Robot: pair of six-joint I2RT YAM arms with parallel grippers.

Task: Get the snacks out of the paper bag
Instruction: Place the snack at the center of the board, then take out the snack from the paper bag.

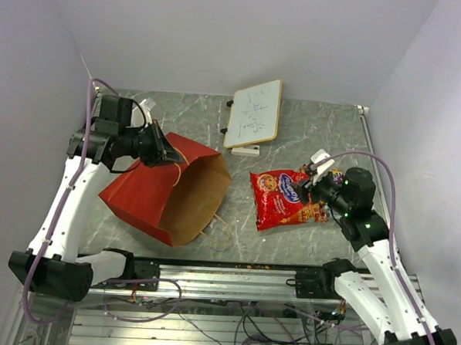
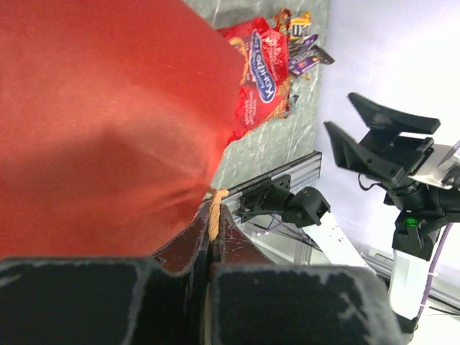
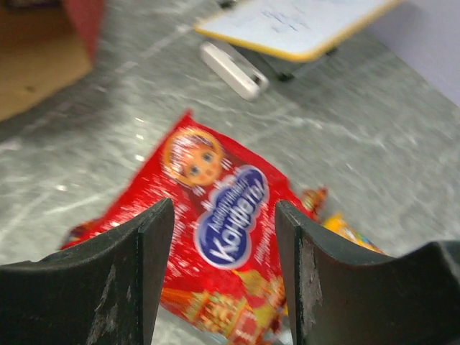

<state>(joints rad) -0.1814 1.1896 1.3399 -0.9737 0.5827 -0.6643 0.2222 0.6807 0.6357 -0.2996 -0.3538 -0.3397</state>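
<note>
Red cookie packet [image 1: 279,198] near whiteboard [image 1: 254,112], eraser [image 1: 245,150]; paper bag [image 1: 168,188] apart.

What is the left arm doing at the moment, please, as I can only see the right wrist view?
Observer: The left gripper is shut on a twisted handle of the paper bag.
Operator: Thank you. Is the bag standing upright?
Observer: No, it lies tipped over on the table, its open mouth facing right and toward the near edge. I see no snacks in the part of the inside that shows.
Operator: Are any small bars out beside the cookie packet?
Observer: Yes, the left wrist view shows purple candy bars at the packet's side away from the bag.
</note>
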